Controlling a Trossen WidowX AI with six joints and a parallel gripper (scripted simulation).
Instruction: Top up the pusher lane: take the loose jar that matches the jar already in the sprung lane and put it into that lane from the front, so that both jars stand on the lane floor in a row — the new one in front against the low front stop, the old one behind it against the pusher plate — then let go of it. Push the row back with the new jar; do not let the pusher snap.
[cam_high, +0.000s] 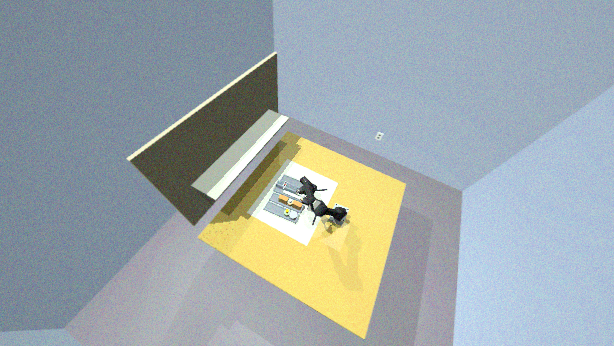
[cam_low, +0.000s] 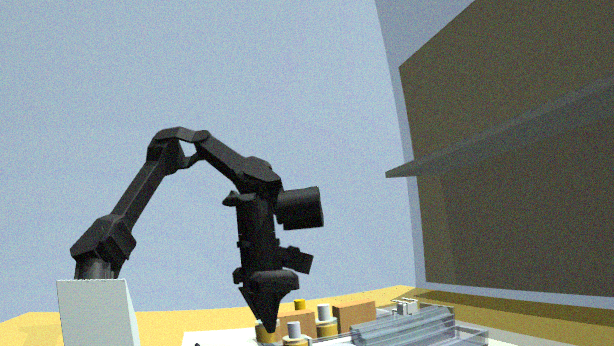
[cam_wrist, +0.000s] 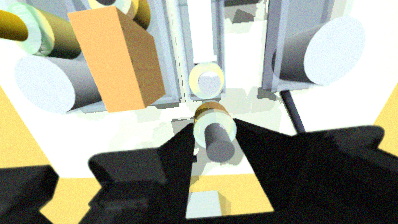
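While the black gripper (cam_wrist: 214, 150) clamps the small amber jar with a pale grey lid (cam_wrist: 215, 131), that jar hangs just before the grey sprung lane (cam_wrist: 202, 30), facing its twin jar (cam_wrist: 206, 81) inside; pickup looks done, insertion, pushing back and release remain.

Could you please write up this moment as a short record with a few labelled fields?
pincer: shut on the loose jar, by its grey cap end
loose jar position: just before the front of the middle lane, not yet in
lane contents: one matching jar near the front
beside lane: orange box on the left
stage: jar carried, insertion not begun
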